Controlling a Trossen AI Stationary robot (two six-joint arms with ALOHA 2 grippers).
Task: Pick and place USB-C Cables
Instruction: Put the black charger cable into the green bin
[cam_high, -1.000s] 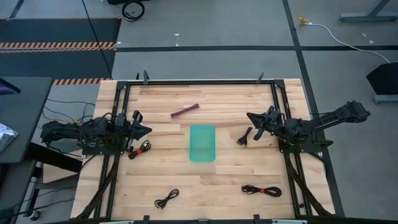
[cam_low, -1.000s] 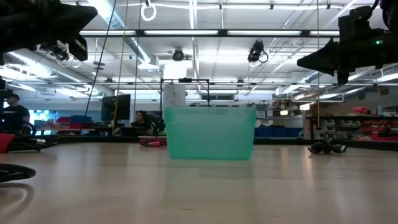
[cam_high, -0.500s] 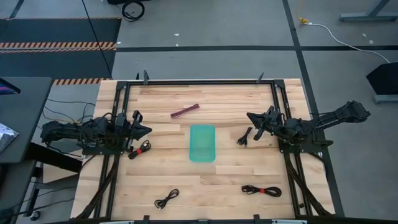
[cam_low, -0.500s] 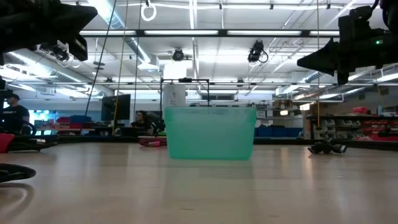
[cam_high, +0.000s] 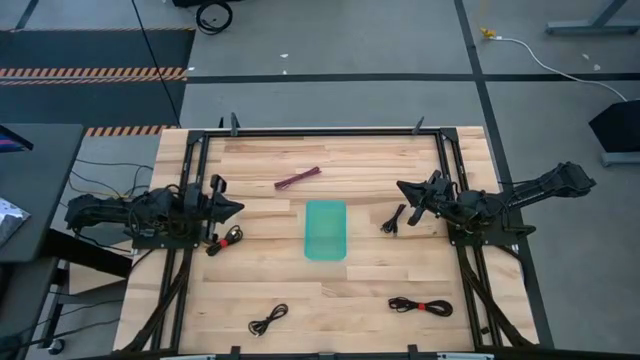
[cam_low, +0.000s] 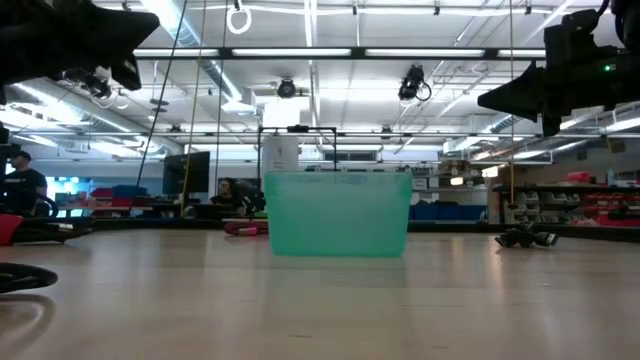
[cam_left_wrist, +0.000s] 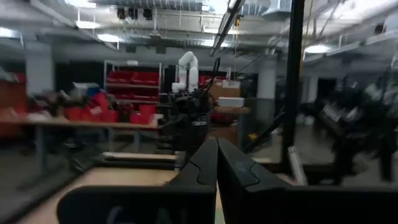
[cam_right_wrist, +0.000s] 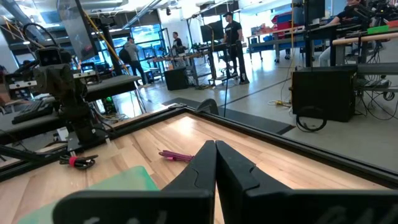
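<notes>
A teal tray stands mid-table, also in the low view. Several coiled cables lie loose on the wood: a maroon one toward the far edge, a black one with a red tie just near of my left gripper, a black one beside my right gripper, a black one and a red-tied black one near the front edge. Both grippers hover shut above the table, fingers together in the wrist views, holding nothing.
A black metal frame runs round the table's far and side edges. Bare wood lies between the tray and each arm. The right wrist view shows the maroon cable and the red-tied cable beyond the tray. People stand in the room behind.
My left arm has shifted very slightly at the wrist while staying over the table's left side. The cables, the tray and my right arm have kept still.
</notes>
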